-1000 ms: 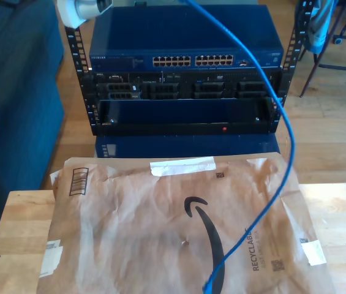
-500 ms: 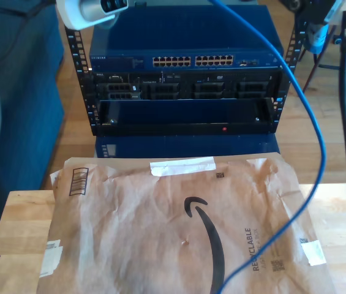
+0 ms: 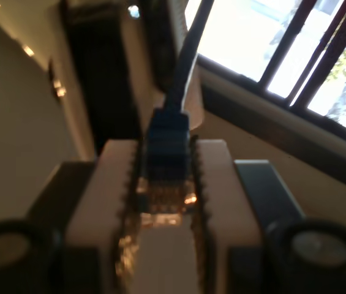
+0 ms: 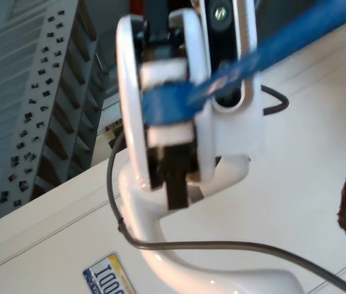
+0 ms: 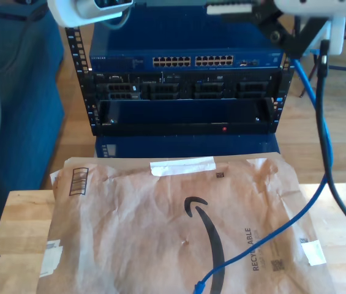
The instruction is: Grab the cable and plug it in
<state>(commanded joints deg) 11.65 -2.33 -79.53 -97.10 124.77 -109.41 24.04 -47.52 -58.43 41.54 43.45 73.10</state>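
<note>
The cable [image 5: 317, 160] hangs from the exterior view's upper right down to a free plug on the near brown mailer [image 5: 160, 226], printed "RECYCLABLE". My first gripper [image 3: 165, 184] is clenched on its other blue-booted plug, cable running straight out along the jaws. My second gripper's jaw state I cannot tell.

Count: one blue cable [image 5: 307, 202], one brown paper mailer [image 5: 160, 226], one wooden counter [image 5: 19, 233], one equipment rack [image 5: 185, 92], two robot arms overhead.
</note>
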